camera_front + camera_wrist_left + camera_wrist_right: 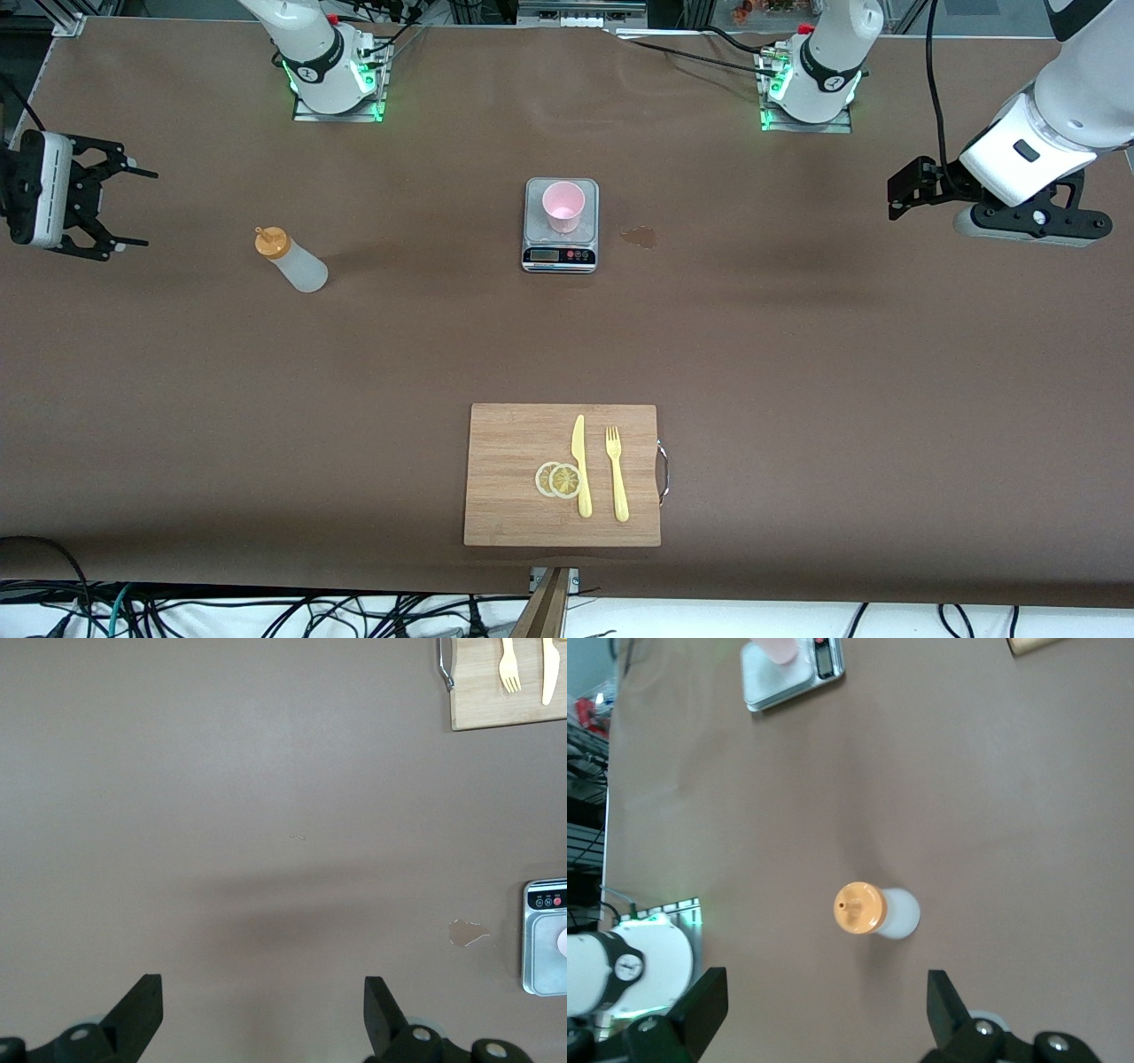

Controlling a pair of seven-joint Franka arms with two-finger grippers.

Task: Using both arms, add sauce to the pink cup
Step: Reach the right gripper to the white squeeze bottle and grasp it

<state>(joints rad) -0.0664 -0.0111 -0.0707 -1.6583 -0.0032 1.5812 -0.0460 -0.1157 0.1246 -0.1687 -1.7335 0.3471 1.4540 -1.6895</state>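
Right tool (124, 206), fingers spread and empty, hovers at nine o'clock of the sauce (293, 260); left tool (263, 1014), likewise spread, waits over bare table (797, 354). Soft, light, likely slippery bottle: grip mid-body, gently, since squeezing expels sauce. Pink cup (563, 206), at three o'clock of the bottle, looks tippable.

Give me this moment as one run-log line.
stage: not started | sauce bottle: upright on table, untouched | pink cup: on scale | left gripper: open, empty | right gripper: open, left of bottle
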